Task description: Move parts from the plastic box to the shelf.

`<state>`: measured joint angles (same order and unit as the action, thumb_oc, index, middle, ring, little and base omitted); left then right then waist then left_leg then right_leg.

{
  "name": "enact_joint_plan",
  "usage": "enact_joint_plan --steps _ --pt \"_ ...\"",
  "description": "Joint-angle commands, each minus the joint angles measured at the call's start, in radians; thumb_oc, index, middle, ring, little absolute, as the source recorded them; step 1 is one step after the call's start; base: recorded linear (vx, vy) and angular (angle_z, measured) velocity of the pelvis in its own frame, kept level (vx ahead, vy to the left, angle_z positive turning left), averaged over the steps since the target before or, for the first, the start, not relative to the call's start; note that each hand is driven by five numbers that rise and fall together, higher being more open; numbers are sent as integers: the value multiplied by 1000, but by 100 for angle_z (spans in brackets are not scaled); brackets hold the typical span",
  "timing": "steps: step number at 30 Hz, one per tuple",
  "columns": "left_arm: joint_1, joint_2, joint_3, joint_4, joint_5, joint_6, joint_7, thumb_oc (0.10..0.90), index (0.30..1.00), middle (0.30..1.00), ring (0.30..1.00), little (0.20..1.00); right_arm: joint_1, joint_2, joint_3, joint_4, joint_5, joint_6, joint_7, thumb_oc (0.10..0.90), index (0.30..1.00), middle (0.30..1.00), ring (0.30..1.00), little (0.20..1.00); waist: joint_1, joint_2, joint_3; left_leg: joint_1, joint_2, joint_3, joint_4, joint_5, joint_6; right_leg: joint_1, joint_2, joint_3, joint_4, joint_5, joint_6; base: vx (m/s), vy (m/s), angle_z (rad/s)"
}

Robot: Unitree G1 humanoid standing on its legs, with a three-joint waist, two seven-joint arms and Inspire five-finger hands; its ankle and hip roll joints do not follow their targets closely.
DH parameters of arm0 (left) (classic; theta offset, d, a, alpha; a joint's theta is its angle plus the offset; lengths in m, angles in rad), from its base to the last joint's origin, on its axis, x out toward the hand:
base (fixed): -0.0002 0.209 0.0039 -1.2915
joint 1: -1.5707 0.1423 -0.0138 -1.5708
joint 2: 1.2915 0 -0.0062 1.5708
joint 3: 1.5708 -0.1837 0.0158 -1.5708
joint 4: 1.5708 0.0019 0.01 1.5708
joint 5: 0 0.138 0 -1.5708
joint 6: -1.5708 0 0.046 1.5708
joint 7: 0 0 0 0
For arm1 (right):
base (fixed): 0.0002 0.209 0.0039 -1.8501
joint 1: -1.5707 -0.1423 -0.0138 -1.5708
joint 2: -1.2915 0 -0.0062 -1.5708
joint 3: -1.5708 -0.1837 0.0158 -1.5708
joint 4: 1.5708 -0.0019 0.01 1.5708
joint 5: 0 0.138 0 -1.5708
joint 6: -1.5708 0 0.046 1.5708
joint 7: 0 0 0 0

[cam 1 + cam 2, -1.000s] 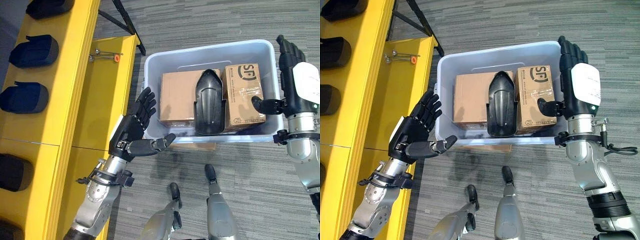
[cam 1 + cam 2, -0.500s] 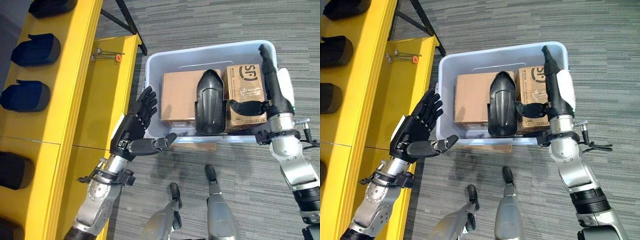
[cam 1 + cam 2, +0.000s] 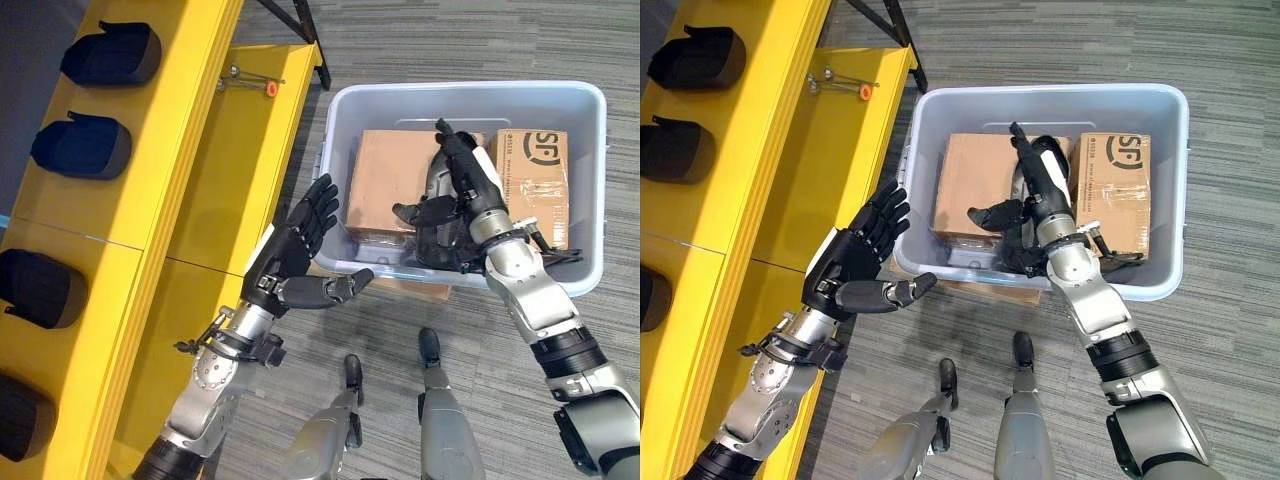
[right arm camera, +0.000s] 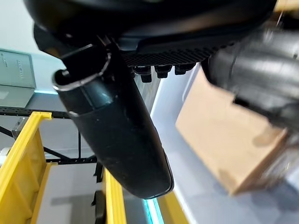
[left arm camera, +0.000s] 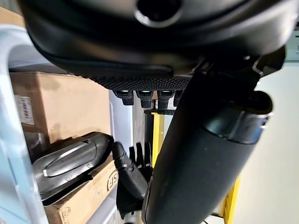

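The right hand (image 3: 462, 186), fingers extended, is moving above the black part (image 3: 1021, 252) inside the plastic box (image 3: 470, 95); the left hand (image 3: 291, 252) is held open beside it.

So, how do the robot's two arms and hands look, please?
Both arms are silver-grey metal with black joint bands. The left hand and right hand are dark, with separate fingers and a thumb. The right hand's back carries a white patch, and the left hand has a white edge.

This looks like a workshop or a storeroom. A long yellow shelf (image 3: 150, 150) holds a row of dark parts (image 3: 85, 148). A grey plastic box (image 3: 345, 110) with cardboard boxes (image 3: 392, 180) inside sits on grey striped carpet (image 3: 480, 45).
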<state>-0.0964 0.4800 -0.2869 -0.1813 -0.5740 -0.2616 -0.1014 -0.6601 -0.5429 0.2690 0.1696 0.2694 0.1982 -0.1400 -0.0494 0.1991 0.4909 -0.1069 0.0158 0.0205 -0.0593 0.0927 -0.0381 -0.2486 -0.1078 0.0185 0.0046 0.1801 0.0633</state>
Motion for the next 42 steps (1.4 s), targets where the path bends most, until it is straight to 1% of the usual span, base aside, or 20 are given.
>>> enact_joint_plan --steps 1,4,6,10,15,20,21,24,26,27,31,32,35,38,40,42 --pt "-12 -22 17 -108 7 -85 -25 900 1000 1000 1000 1000 -158 34 27 -44 103 -47 -16 900 1000 1000 1000 1000 7 -32 -35 -11 116 27 133 -139 -35 -57 -84 9 214 -234 -2 -17 4 5" --pt "-14 -19 13 -110 7 -83 -18 900 1000 1000 1000 1000 -174 62 27 -17 160 -35 -39 900 1000 1000 1000 1000 17 -29 -28 -21 112 20 137 -141 -32 -69 -87 8 224 -235 -2 -24 7 4" --pt "-16 -18 10 -108 3 -87 -23 900 1000 1000 1000 1000 -187 87 26 21 213 -40 -52 900 1000 1000 1000 1000 27 -25 -18 -33 107 15 144 -142 -30 -80 -89 6 232 -237 -3 0 0 0" --pt "-15 -17 5 -106 1 -90 -26 900 1000 1000 1000 1000 -197 114 23 56 262 -40 -72 900 1000 1000 1000 1000 36 -19 -9 -44 103 11 148 -141 -28 -92 -94 4 241 -237 -2 -17 13 10" --pt "-10 -17 -2 -107 -12 -89 -40 900 1000 1000 1000 1000 -234 141 -1 138 410 -47 -74 900 1000 1000 1000 1000 54 -7 6 -61 94 1 159 -143 -24 -111 -99 1 261 -242 -4 -19 12 6" --pt "-4 -13 -12 -114 -23 -86 -54 900 1000 1000 1000 1000 -277 146 -23 214 473 -61 -57 900 1000 1000 1000 1000 70 6 23 -82 84 -10 177 -145 -21 -131 -109 -2 287 -250 -6 -25 9 5" --pt "0 -11 -19 -118 -20 -88 -64 900 1000 1000 1000 1000 -300 154 -31 257 495 -64 -42 900 1000 1000 1000 1000 80 16 29 -101 76 -14 188 -147 -18 -149 -115 -3 303 -255 -6 -28 10 16" --pt "5 -8 -25 -121 -23 -87 -65 900 1000 1000 1000 1000 -318 157 -26 288 547 -60 -36 900 1000 1000 1000 1000 89 25 29 -124 67 -18 207 -150 -15 -172 -121 -3 324 -261 -8 -13 7 12" --pt "7 -5 -25 -121 -27 -89 -67 900 1000 1000 1000 1000 -324 157 -28 302 553 -62 -31 900 1000 1000 1000 1000 93 28 29 -130 65 -20 213 -152 -15 -178 -123 -4 330 -263 -8 1 2 9" --pt "13 -3 -22 -124 -34 -89 -78 900 1000 1000 1000 1000 -331 155 -28 321 586 -65 -14 900 1000 1000 1000 1000 99 34 29 -139 61 -21 221 -155 -12 -188 -127 -7 340 -266 -9 3 7 10" --pt "26 2 -25 -127 -37 -94 -80 900 1000 1000 1000 1000 -353 157 -20 356 645 -60 24 900 1000 1000 1000 1000 110 47 29 -160 54 -23 237 -157 -10 -211 -132 -9 365 -275 -13 8 11 11" --pt "33 3 -23 -129 -42 -96 -85 900 1000 1000 1000 1000 -359 161 -17 355 677 -55 26 900 1000 1000 1000 1000 113 52 29 -166 52 -24 242 -158 -9 -220 -134 -10 375 -278 -14 9 12 9" --pt "43 3 -24 -130 -40 -99 -94 900 1000 1000 1000 1000 -368 165 -12 360 710 -49 46 900 1000 1000 1000 1000 119 59 29 -175 49 -25 248 -157 -8 -230 -137 -12 386 -282 -16 14 11 4" --pt "56 6 -26 -125 -48 -109 -107 900 1000 1000 1000 1000 -381 168 -2 367 744 -21 68 900 1000 1000 1000 1000 127 68 29 -184 45 -27 254 -157 -7 -242 -142 -15 402 -289 -19 26 18 9" --pt "71 12 -24 -127 -61 -114 -122 900 1000 1000 1000 1000 -400 176 19 373 737 -13 56 900 1000 1000 1000 1000 135 78 29 -193 42 -27 258 -156 -6 -254 -146 -17 417 -296 -23 41 39 11" --pt "79 16 -25 -130 -65 -114 -128 900 1000 1000 1000 1000 -404 181 27 374 767 -11 43 900 1000 1000 1000 1000 138 81 29 -195 38 -30 264 -160 -5 -256 -150 -21 432 -307 -23 34 21 4"
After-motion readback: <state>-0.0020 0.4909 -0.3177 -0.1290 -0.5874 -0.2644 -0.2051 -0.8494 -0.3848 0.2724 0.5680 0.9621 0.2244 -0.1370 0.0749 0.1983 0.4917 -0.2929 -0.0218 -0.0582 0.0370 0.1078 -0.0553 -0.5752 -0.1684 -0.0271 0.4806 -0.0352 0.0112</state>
